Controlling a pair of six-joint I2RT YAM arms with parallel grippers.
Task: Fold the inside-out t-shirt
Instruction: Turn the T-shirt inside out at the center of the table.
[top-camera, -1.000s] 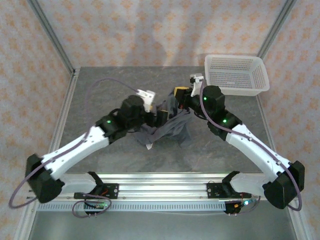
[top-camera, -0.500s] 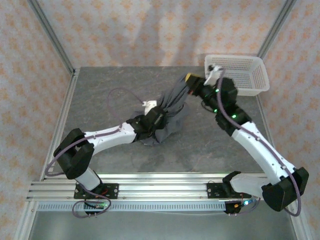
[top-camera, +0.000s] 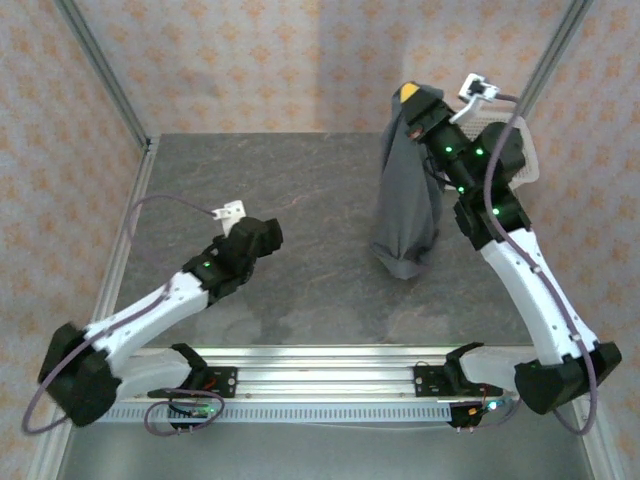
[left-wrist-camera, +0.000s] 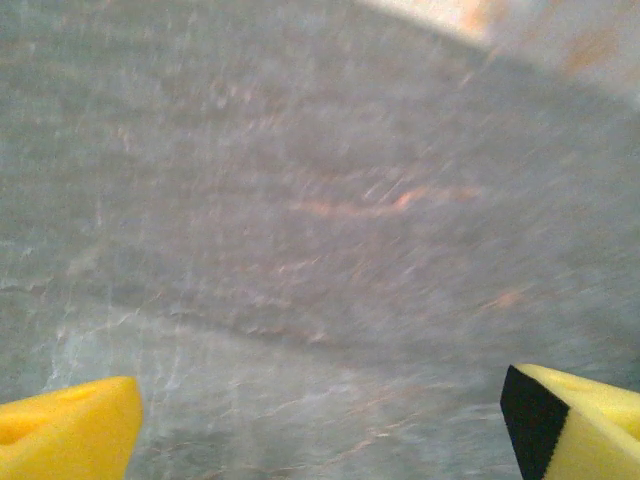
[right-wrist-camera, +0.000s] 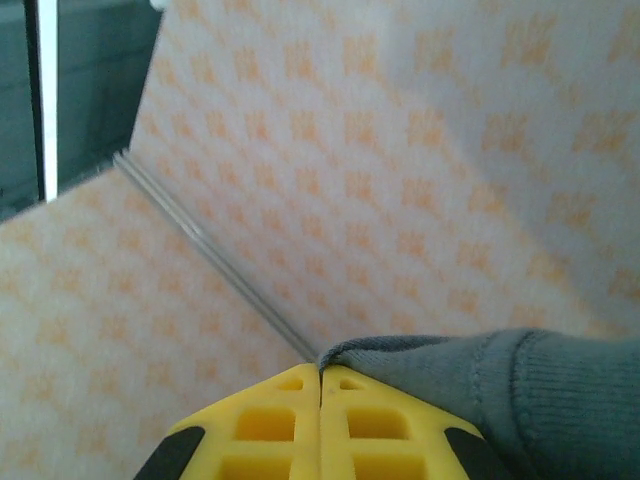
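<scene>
The inside-out t-shirt (top-camera: 405, 205), dark slate-grey, hangs in a long bunched column above the right half of the table. Its top edge is pinched in my right gripper (top-camera: 408, 97), which is raised high near the back wall. In the right wrist view the yellow jaws of the right gripper (right-wrist-camera: 320, 380) are pressed together on a ribbed hem of the t-shirt (right-wrist-camera: 500, 375). My left gripper (top-camera: 268, 236) is low over the bare table, left of the shirt and apart from it. Its yellow fingertips (left-wrist-camera: 70, 425) stand wide open with nothing between them.
A white mesh basket (top-camera: 525, 165) sits at the back right corner, mostly hidden behind the right arm. Patterned walls and metal frame posts (top-camera: 100, 70) close in the grey stone-look table (top-camera: 250, 170).
The right gripper has lifted the shirt up and back off the table. The left gripper has let go of the cloth, opened wide and drawn back to the left.
</scene>
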